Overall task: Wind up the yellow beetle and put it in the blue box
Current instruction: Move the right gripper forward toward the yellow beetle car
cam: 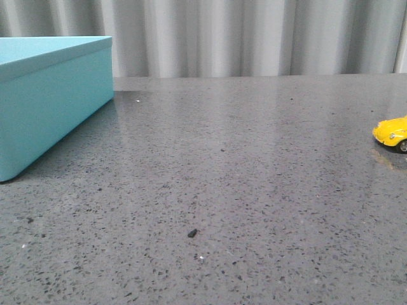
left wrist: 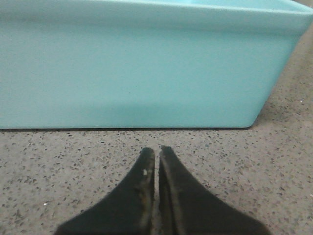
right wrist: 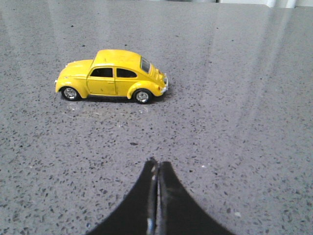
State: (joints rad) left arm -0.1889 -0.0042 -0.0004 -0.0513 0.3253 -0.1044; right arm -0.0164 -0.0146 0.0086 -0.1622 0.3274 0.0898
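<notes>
1. Speckled grey stone-look counter (cam: 222, 159), polished enough to throw soft reflections, dotted with dark and pale flecks; one small dark crumb (cam: 192, 233) lying near the front middle.
2. Pale pleated curtain (cam: 254, 38) hanging in vertical folds behind the far edge.
3. Blue box (cam: 44, 101) at far left of the front view: large, rectangular, matte turquoise with flat plain sides and a slightly stepped band along the top, possibly the rim of a lid, though hard to confirm from this angle. Resting flat on the counter, cut off by the picture's edge.
4. Same box (left wrist: 146, 68) filling most of the left wrist view, its long smooth wall facing the camera, one square corner visible, a thin dark shadow line under its base.
5. Left hand (left wrist: 157, 152) just short of that wall, not touching it: two dark tapering fingers pressed together with only a hairline seam between them, gripping nothing.
6. Yellow beetle (cam: 393, 133) at the far right edge of the front view, partly cropped, well apart from the box, with a faint reflection beneath.
7. Seen side-on from the right wrist (right wrist: 112, 76): glossy yellow rounded body, domed roof, dark windows, silver-hubbed dark wheels, all standing on the counter.
8. Right hand (right wrist: 158, 166) near the car but clear of it, fingers closed tip to tip, empty.
</notes>
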